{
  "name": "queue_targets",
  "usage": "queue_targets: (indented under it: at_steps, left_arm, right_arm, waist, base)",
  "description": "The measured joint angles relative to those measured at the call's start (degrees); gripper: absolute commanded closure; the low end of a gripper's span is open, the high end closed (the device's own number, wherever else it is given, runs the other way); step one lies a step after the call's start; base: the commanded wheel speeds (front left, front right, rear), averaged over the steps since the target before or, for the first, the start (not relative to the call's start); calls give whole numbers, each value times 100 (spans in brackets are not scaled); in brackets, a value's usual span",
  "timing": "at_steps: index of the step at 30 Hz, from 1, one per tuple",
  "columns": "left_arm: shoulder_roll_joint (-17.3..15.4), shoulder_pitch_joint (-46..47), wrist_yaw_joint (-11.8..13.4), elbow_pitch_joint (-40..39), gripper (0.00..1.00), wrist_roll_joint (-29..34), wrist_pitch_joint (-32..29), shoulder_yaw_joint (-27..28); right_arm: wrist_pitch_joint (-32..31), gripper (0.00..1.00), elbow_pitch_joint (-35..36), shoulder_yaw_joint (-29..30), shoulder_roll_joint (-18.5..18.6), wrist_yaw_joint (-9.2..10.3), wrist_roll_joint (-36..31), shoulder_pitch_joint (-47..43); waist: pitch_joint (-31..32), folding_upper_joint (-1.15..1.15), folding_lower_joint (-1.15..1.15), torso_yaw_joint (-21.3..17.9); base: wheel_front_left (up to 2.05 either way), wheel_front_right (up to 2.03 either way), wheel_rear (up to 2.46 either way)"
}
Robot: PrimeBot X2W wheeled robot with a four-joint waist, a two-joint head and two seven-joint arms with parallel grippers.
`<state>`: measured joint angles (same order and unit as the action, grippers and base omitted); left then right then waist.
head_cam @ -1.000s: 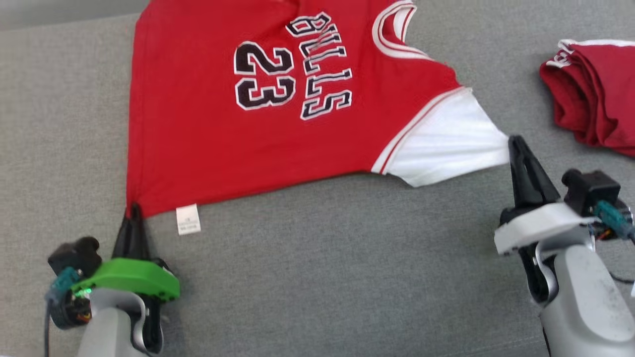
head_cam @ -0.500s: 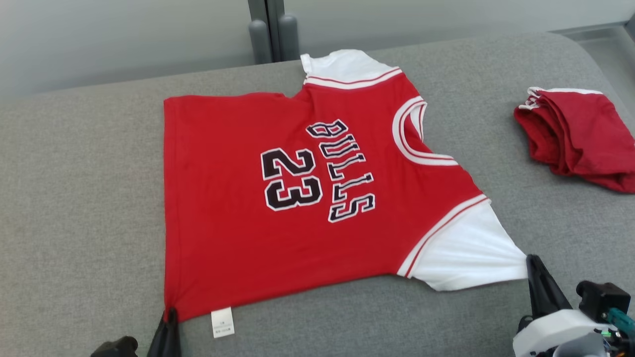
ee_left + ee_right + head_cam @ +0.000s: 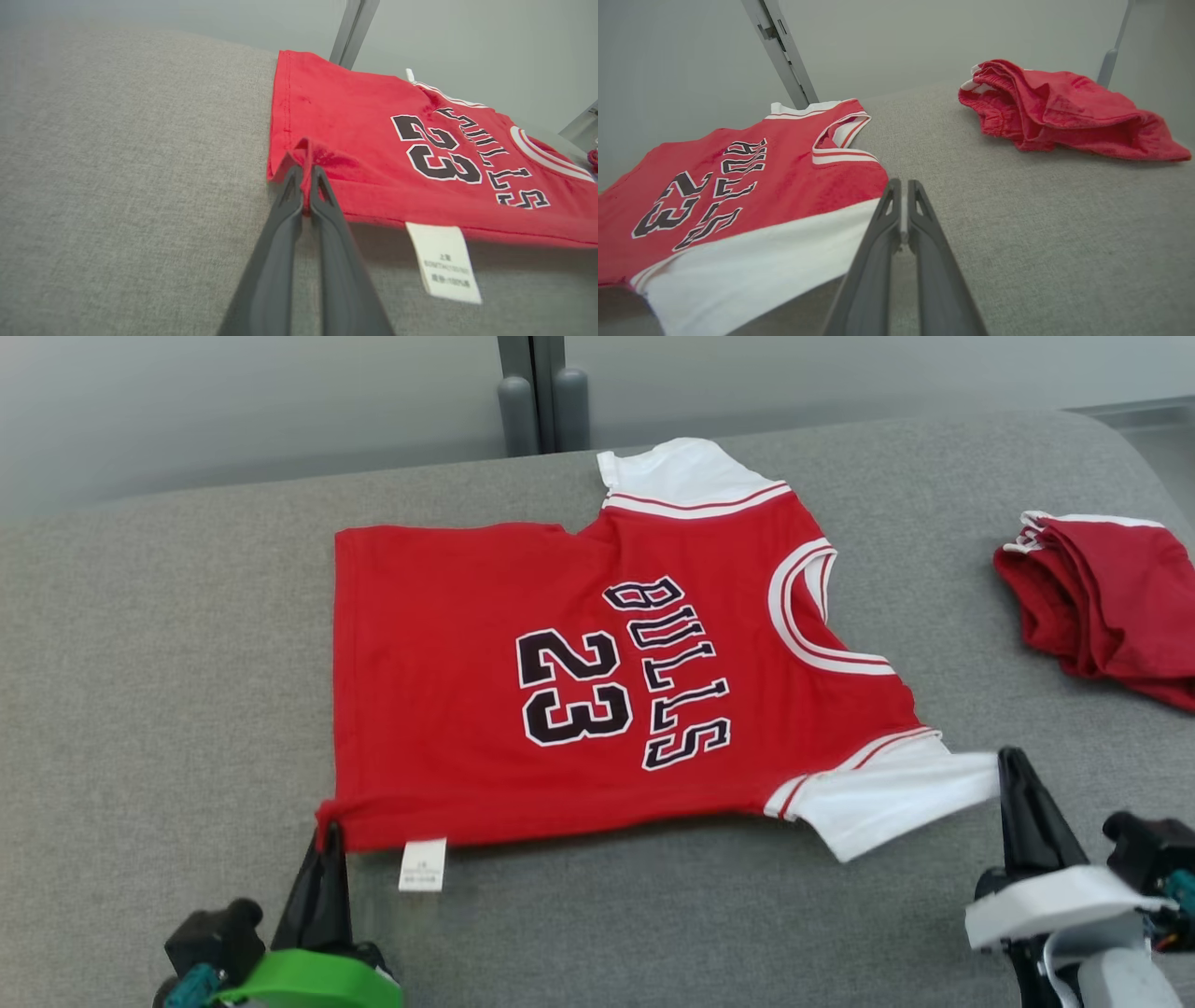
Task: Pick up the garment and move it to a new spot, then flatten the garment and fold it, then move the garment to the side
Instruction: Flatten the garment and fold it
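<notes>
Red short-sleeved jersey with white sleeves and black "BULLS 23" lettering is spread on the grey fabric worktop, its near edge held raised. Left pincer is clenched on the hem corner. Right pincer is clenched on the near white sleeve. A crumpled red garment is noted well apart, at the right.

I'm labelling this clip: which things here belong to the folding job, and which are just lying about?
In the job: red jersey, left gripper pinching its hem corner, right gripper pinching its white sleeve.
Lying about: bunched red garment, grey post.
</notes>
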<state>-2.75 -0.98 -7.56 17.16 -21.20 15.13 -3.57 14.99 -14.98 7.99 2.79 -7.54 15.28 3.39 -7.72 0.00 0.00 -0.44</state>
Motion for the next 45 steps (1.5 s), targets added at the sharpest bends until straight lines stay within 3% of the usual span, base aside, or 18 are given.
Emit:
queue_targets:
  at_steps: [6,14,24,25,26,27,37,45]
  left_arm:
    - [-1,732,0,13,100,15,0,68]
    - [-5,1704,0,477,100,85,0,88]
    - [-142,2480,0,936,100,71,0,47]
    - [-138,2501,1,955,65,70,0,93]
    - [-137,2514,0,967,7,66,0,134]
    - [-135,2521,0,971,0,55,0,165]
    - [-21,2029,1,769,0,57,-1,147]
    - [-19,1928,1,1123,0,98,-1,144]
  right_arm:
    - [0,100,41,-116,2,1,-83,1008]
    - [0,100,-543,-110,0,1,-549,2315]
    - [1,100,-1185,2,1,1,-1050,3183]
    - [0,84,-1224,18,2,1,-1074,3213]
    - [0,44,-1250,41,0,1,-1088,3232]
    - [0,0,-1268,74,0,1,-1085,3244]
    - [1,0,-727,32,4,1,-975,2558]
    - [0,0,-845,-107,1,1,-1060,2052]
  waist:
    - [-292,0,0,-4]
    - [-789,0,0,29]
    - [-1327,0,0,106]
    - [-1364,0,0,114]
    - [-1390,0,0,120]
    - [-1416,0,0,129]
    - [-1370,0,0,148]
    - [-1452,0,0,100]
  base:
    - [0,0,0]
    - [0,0,0]
    - [0,0,0]
    - [0,0,0]
    - [0,0,0]
    - [0,0,0]
    - [0,0,0]
    - [0,0,0]
